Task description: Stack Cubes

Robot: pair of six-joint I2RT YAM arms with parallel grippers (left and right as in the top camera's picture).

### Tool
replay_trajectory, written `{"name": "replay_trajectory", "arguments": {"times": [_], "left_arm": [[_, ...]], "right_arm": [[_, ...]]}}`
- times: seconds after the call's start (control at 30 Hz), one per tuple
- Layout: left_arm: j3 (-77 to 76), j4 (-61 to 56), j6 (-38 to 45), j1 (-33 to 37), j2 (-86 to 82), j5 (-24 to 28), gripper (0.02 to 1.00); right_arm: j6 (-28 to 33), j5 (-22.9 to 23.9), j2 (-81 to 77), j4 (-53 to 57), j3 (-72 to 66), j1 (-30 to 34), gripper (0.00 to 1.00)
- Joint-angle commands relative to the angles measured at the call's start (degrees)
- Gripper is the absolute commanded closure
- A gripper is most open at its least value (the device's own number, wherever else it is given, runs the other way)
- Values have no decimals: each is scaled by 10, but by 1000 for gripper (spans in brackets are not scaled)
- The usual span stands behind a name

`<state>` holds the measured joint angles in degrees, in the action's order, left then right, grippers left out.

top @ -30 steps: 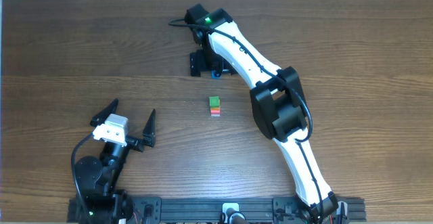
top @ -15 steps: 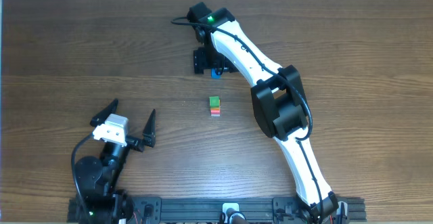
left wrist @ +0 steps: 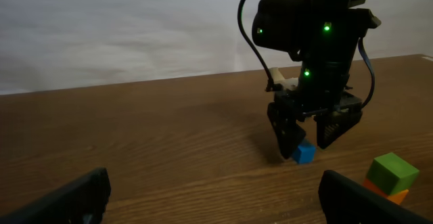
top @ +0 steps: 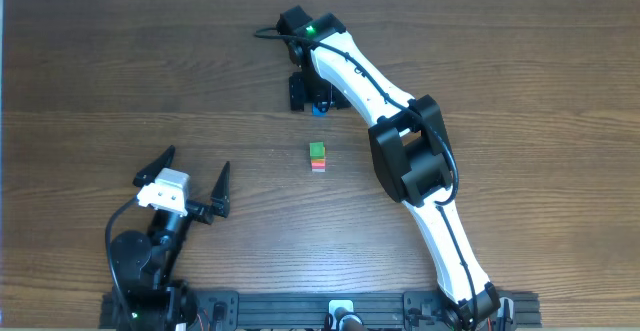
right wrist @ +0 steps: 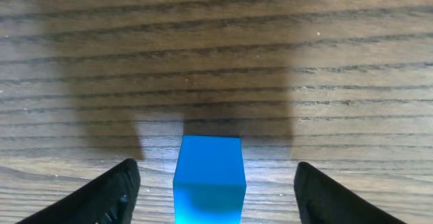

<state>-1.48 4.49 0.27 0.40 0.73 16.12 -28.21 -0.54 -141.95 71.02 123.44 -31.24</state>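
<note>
A blue cube (right wrist: 210, 176) rests on the wooden table between the spread fingers of my right gripper (right wrist: 213, 207), which is open and straddles it without touching. The left wrist view shows that same right gripper (left wrist: 314, 132) hanging over the blue cube (left wrist: 304, 152). Seen from above, the blue cube (top: 318, 109) lies at the far middle of the table under the right gripper (top: 308, 93). A green cube (top: 317, 150) sits on an orange cube (top: 318, 165) at the table's centre; the green cube (left wrist: 392, 172) also shows beside the blue one. My left gripper (top: 192, 183) stands open near the left front, holding nothing.
The brown wooden table (top: 520, 81) has open room on all sides of the cubes. A pale wall (left wrist: 122, 28) rises behind the far edge. The arms' base rail (top: 330, 306) runs along the front edge.
The right gripper has shifted slightly to the right, settling more closely around the blue cube. The left arm and the green-on-orange stack have not moved.
</note>
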Motion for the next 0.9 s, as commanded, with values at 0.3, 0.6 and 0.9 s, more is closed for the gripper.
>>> {"name": "replay_trajectory", "arguments": {"times": [0.3,0.6,0.9], "left_arm": [[4,-2,10,-3,-5,4,18],[4,-2,10,-3,-5,4,18],[4,-2,10,-3,-5,4,18]], "right_arm": [[0,-3,-9,-4,1,4,472],[-4,-3,-9,-3,1,1,573],[-5,-3,-9,-3,1,0,698]]}}
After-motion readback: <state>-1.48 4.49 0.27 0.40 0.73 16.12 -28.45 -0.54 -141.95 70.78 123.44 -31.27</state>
